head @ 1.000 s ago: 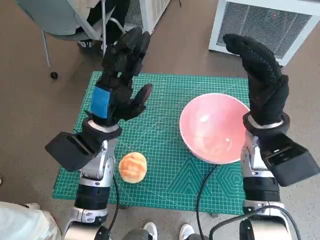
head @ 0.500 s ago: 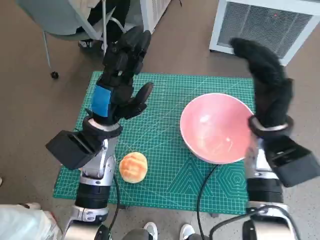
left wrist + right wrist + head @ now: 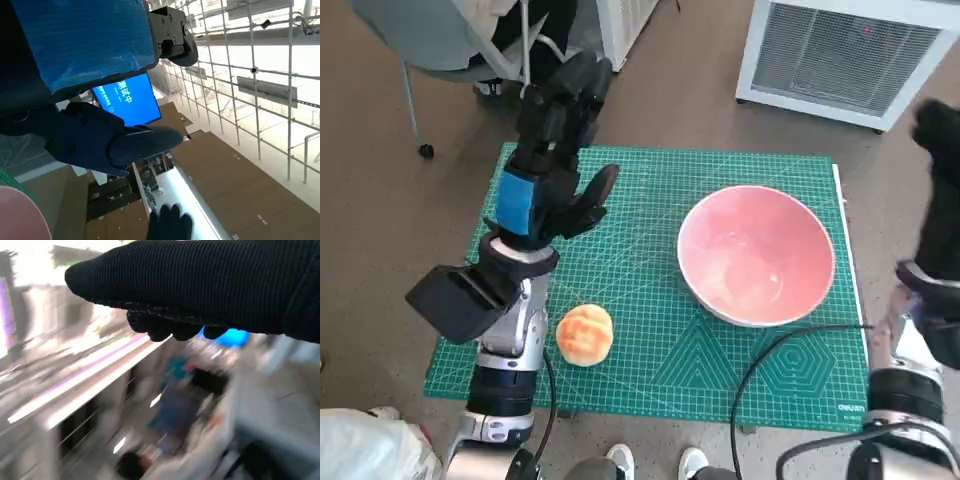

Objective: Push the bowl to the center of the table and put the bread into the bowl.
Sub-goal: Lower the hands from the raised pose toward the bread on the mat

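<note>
currently the shallow pink bowl sits right of centre on the green cutting mat; round golden bread roll near-left. left hand raised, fingers spread, empty — gloved right hand off the edge, grasp unreadable. risk: a high push tips the bowl.

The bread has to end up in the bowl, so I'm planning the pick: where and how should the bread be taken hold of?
Probably grip the bread across its rounded sides, coming straight down from above. It is a small domed bun lying alone on the green mat, apart from the pink bowl, with bare mat all round. The left hand, nearest it, holds nothing.
</note>
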Controlling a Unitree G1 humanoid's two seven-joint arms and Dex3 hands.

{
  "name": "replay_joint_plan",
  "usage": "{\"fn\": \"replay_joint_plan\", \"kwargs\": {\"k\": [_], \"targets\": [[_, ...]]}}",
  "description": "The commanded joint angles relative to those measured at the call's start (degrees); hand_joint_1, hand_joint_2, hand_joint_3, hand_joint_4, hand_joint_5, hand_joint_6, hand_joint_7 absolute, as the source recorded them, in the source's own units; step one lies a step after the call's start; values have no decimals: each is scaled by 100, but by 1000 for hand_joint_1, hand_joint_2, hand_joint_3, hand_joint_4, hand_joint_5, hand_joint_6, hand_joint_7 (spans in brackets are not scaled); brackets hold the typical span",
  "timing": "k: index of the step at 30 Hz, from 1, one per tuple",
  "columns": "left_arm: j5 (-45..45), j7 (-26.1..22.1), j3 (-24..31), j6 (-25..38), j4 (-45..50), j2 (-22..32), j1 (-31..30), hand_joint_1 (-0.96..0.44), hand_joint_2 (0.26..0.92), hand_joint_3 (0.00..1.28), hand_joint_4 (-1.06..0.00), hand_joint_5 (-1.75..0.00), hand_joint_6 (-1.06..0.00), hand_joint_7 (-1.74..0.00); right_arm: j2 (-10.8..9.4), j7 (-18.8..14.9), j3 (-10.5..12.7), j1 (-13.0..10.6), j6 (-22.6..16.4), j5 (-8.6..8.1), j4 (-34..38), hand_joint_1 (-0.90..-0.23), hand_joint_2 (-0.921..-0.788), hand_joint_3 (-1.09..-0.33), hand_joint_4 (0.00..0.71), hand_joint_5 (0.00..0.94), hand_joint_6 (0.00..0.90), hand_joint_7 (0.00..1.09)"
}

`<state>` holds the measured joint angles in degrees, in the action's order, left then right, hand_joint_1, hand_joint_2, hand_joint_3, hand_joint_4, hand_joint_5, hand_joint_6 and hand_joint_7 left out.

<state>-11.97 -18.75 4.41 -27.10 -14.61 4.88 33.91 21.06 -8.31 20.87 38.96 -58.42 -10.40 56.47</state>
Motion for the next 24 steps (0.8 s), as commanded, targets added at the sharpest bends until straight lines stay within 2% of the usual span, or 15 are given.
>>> {"fn": "replay_joint_plan", "kwargs": {"k": [1, 5, 9, 15, 19, 21, 24], "targets": [[-30, -43, 63, -151, -112, 56, -15, -431, 921, 454, -184, -43, 1, -638, 75, 543, 137, -117, 226, 145, 788, -540, -921, -822, 355, 2, 99, 514], [-33, -51, 87, -200, -163, 45, -11, -426, 921, 453, -186, -43, 1, -638, 36, 987, 138, -159, 566, 255, 1233, -543, -921, -827, 356, 1, 145, 451], [-31, -52, 101, -227, -196, 37, -6, -419, 921, 453, -186, -42, 1, -638, -52, 1142, 90, -216, 825, 297, 1482, -539, -921, -834, 352, 0, 166, 423], [-49, -72, 134, -260, -246, 52, -1, -414, 921, 452, -188, -41, 1, -638, -274, 749, 124, -314, 1155, 151, 1690, -528, -921, -848, 299, 0, 150, 364], [-60, -84, 154, -260, -262, 66, 5, -413, 921, 452, -187, -40, 1, -637, -473, 550, 180, -315, 1400, 48, 1763, -513, -921, -853, 292, 4, 165, 337], [-60, -85, 162, -255, -263, 75, 9, -412, 921, 451, -187, -39, 1, -637, -573, 537, 160, -301, 1484, 76, 1783, -513, -921, -850, 293, 5, 170, 332], [-58, -80, 170, -243, -259, 87, 15, -413, 921, 451, -187, -39, 1, -637, -692, 636, 31, -277, 1536, 242, 1794, -517, -921, -839, 297, 7, 180, 330]]}}
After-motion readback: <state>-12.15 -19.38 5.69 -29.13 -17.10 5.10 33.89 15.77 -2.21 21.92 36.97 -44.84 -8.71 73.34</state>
